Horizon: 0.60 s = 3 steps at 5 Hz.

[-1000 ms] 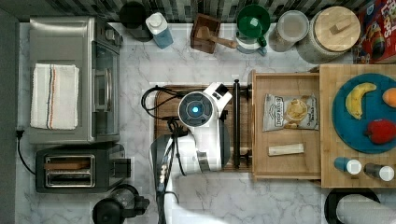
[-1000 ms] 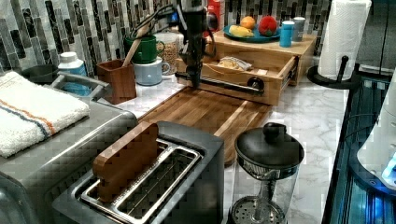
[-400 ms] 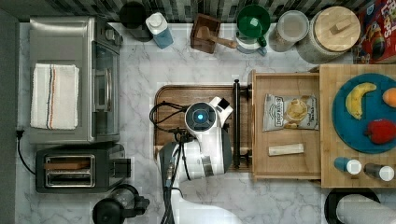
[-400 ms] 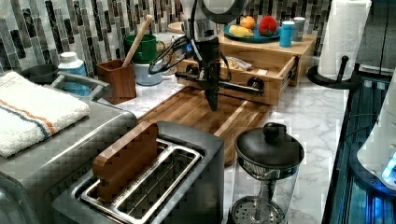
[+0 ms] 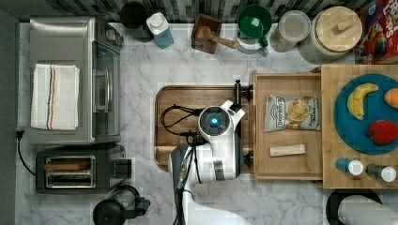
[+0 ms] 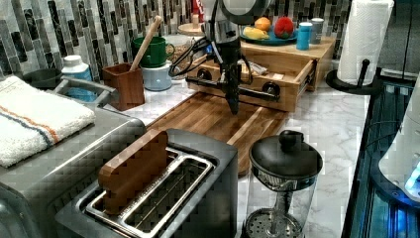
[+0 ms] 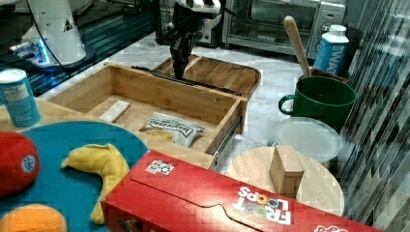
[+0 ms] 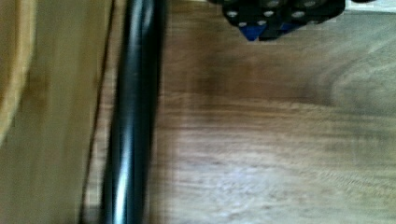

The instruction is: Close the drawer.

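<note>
1. The shallow rectangular light-wood drawer point(image 5: 286, 166) with a long black bar handle point(image 6: 233, 87) stands pulled out from under the light butcher-block top point(image 5: 328, 126), which sits toward the top view's right edge of the white marble worktop point(image 5: 141, 79).
2. The handle side of the drawer faces the darker brown rounded-corner wooden tray point(image 5: 187, 98) lying mid-worktop.
3. Inside the drawer lie a pale chip bag point(image 5: 291, 112) printed "DEEP RIVER" (the smaller print is too fine to read) and a small light wooden block point(image 5: 287, 150).
4. The black pincer point(image 6: 233, 101) points straight down over the tray, just on the tray side of the handle; in the left view its tip looks narrow, and the fingers are closed together. It has hold of nothing that can be seen.
5. In the wrist view the handle point(image 8: 133, 116) runs as a glossy black bar beside dark tray wood point(image 8: 280, 140).
6. On the butcher-block top a round blue plate point(image 5: 349, 133) carries a yellow banana point(image 5: 359, 98) and a red fruit point(image 5: 382, 131).
7. A red cereal box point(image 7: 217, 203) reads "FROOT LOOPS", seen upside down in the right view.
</note>
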{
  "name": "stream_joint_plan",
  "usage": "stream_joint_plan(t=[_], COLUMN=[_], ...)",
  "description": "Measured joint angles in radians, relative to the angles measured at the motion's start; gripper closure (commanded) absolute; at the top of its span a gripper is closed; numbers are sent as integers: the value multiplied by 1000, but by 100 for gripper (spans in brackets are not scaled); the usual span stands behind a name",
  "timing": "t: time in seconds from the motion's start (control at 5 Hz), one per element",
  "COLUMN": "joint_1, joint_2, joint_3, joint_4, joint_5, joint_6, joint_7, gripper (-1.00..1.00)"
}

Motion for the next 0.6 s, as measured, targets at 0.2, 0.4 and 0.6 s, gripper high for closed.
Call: stream_joint_plan(t=[0.2, 0.4, 0.6], joint_1=[-10, -45, -79], joint_2=[-10, -10, -10], joint_3=[-32, -48, -49], joint_4=[4, 6, 6], joint_5=[0, 3, 12], joint_6=[41, 85, 87], joint_7=[-91, -157, -160], gripper=[100, 100, 100])
